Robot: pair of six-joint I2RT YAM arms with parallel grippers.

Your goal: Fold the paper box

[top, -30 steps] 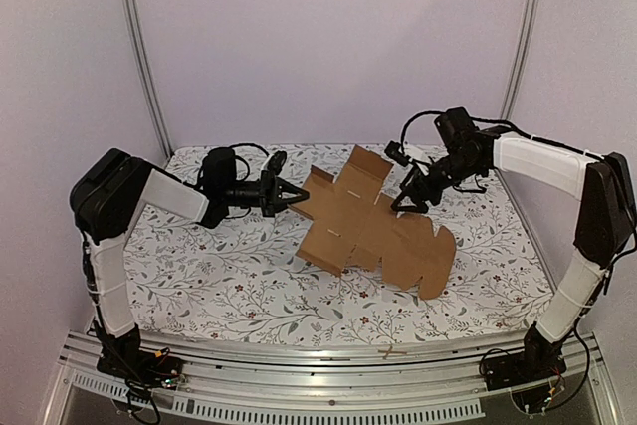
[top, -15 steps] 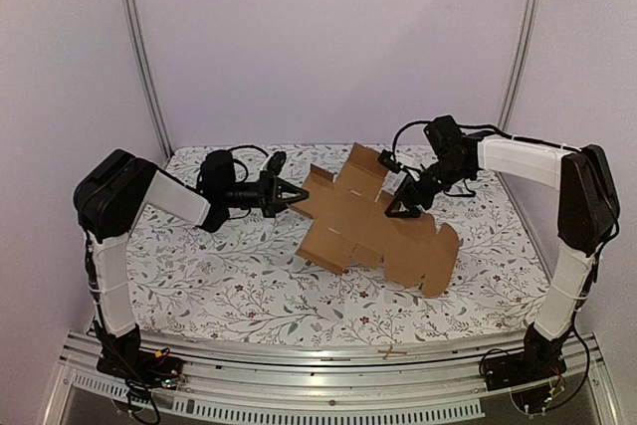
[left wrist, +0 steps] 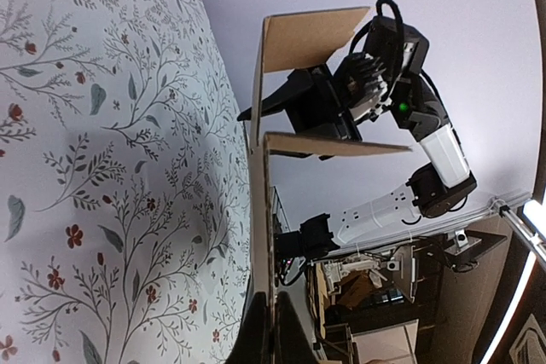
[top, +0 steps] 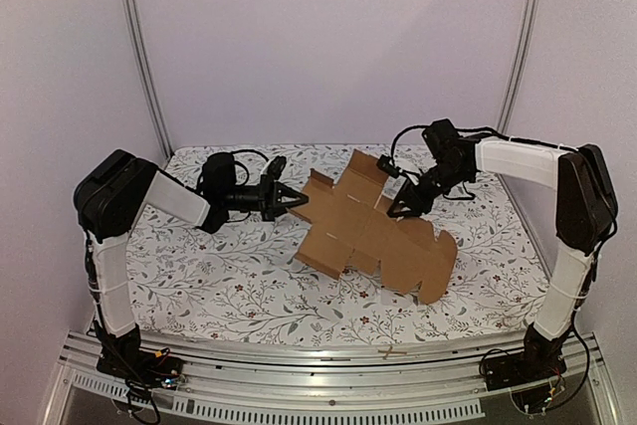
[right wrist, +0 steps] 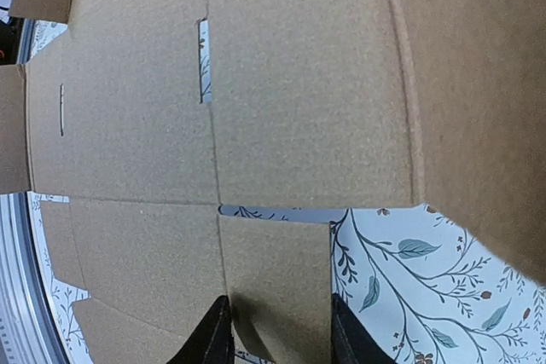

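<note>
The paper box (top: pixel 373 231) is held up as a flat brown die-cut sheet above the middle of the floral cloth, its far-left flaps raised. My left gripper (top: pixel 296 198) is shut on the sheet's left edge. In the left wrist view the sheet (left wrist: pixel 311 36) runs edge-on up from the pinching left gripper (left wrist: pixel 273 338). My right gripper (top: pixel 396 210) is down on the sheet's far right part. In the right wrist view the right gripper (right wrist: pixel 277 338) stands open, its fingers (right wrist: pixel 217 334) on either side of a small flap of the sheet (right wrist: pixel 299 83).
A white cloth with a floral print (top: pixel 229 276) covers the table. An aluminium rail (top: pixel 328 370) runs along the near edge by the arm bases. Two metal posts (top: pixel 139 47) (top: pixel 523 37) stand at the back corners against the plain walls.
My right gripper has moved left and down onto the sheet, and its jaws have narrowed. The left gripper has kept its hold; the sheet has shifted slightly.
</note>
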